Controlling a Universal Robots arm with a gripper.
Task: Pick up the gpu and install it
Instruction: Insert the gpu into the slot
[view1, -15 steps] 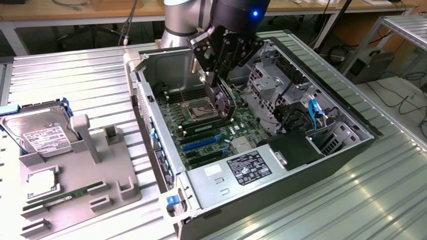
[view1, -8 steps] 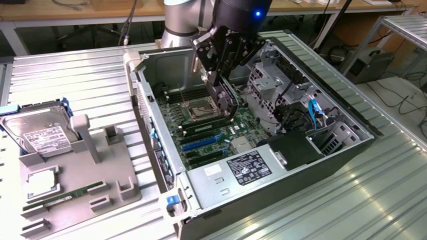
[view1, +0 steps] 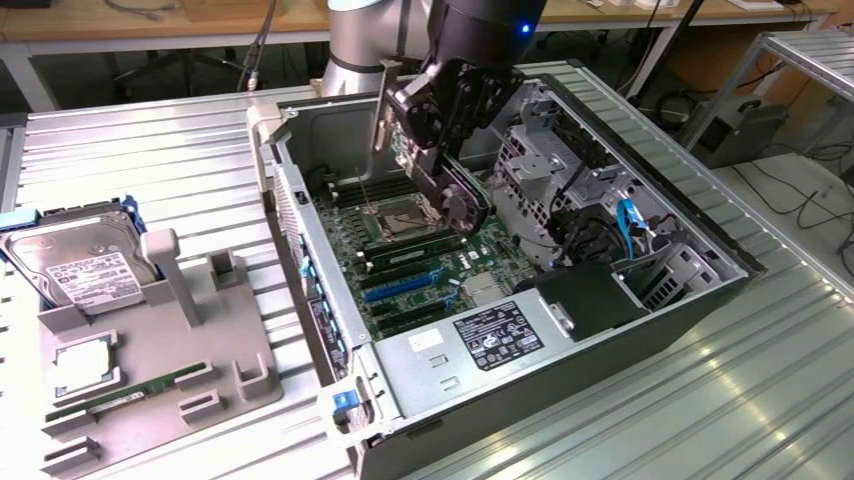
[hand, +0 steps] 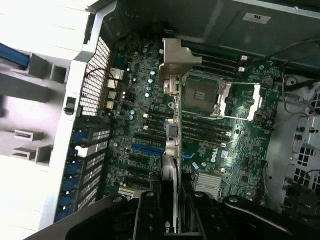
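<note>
Black two-finger gripper (hand: 172, 212) clamped narrow on gpu (hand: 171, 132), thin flat black expansion card seen edge-on, silvery bracket at end farthest from fingers. Card hangs above green motherboard (hand: 225, 165) inside open black computer case (view1: 287, 200), apparently not seated. Judged light, stiff, fragile: hold bare board edges, avoid contacts. Grey arm (view1: 354, 40) reaches down from far edge of ribbed metal worktop (view1: 160, 160).
</note>
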